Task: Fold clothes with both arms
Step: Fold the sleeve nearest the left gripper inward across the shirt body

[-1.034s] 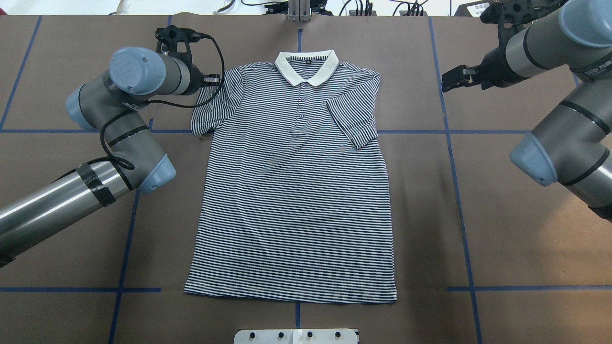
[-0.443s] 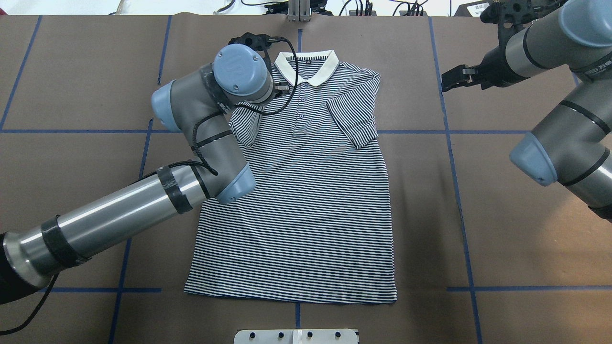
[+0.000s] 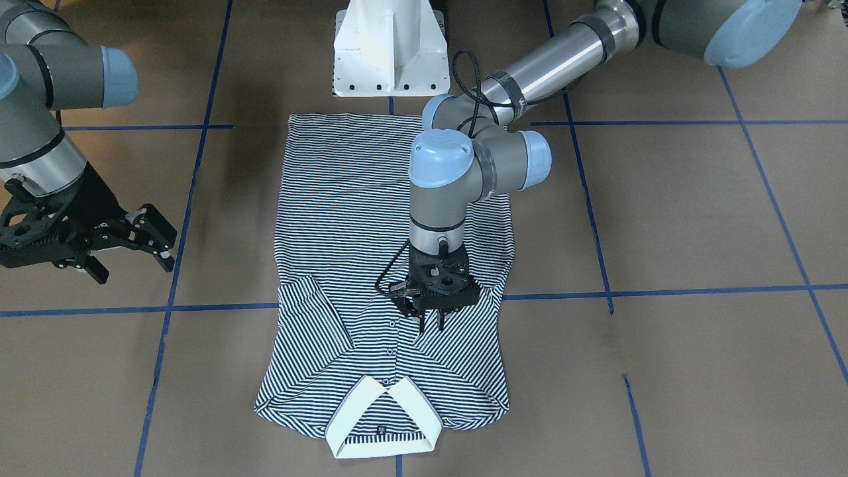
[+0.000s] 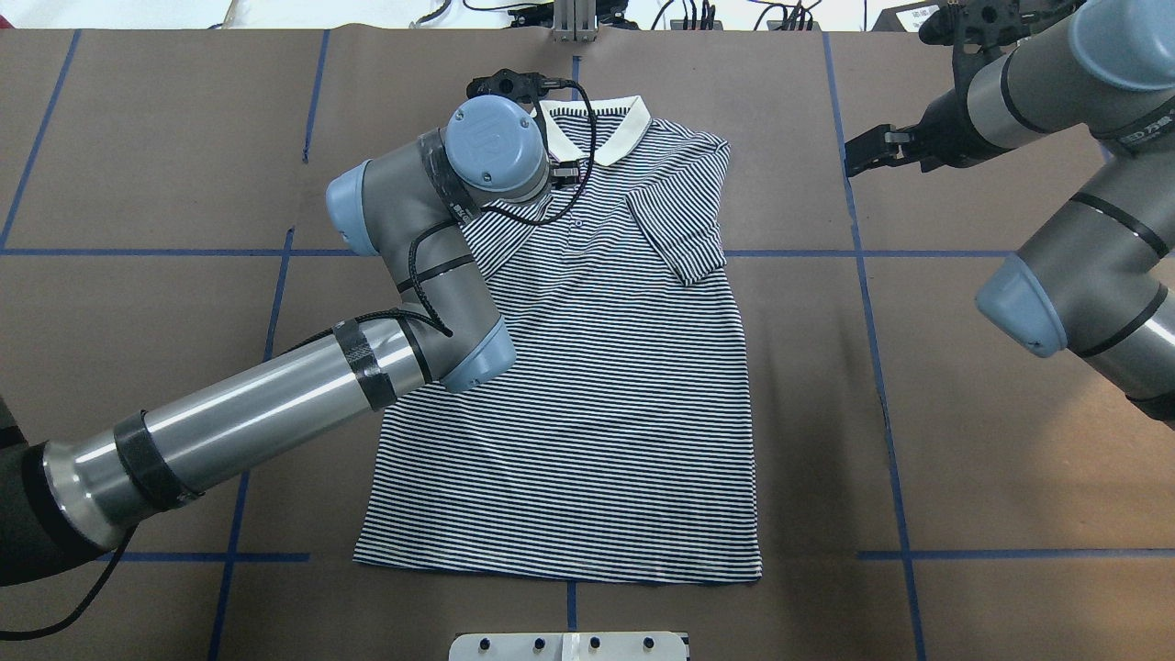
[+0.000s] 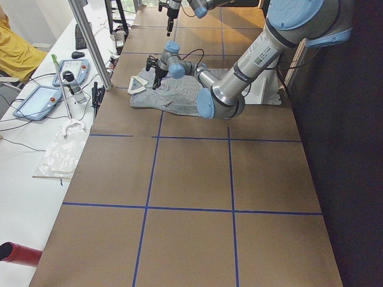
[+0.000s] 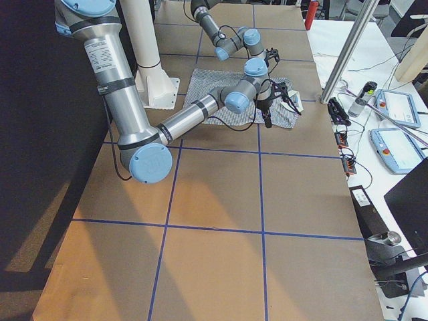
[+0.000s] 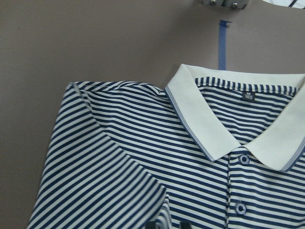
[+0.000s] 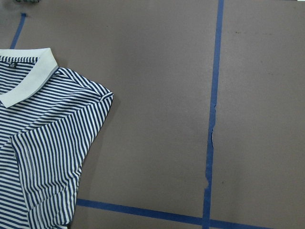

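Inward goes the left claw (image 3: 431, 323), drawing the polo shirt's (image 4: 569, 413) sleeve (image 7: 95, 181) to just below the collar (image 4: 624, 130), hem being released. Shirt lies flat on the counter (image 4: 918, 386). Right claw (image 4: 852, 158) waits spread, well beside the collar. I'd finish opening, then lift away.

Brown counter (image 4: 991, 441), gridded with blue tape lines (image 4: 879, 386). Flat at its middle: striped polo shirt (image 4: 597, 413), sleeves folded over the chest, collar away from the robot. On the robot's side: white pedestal base (image 3: 391, 53).
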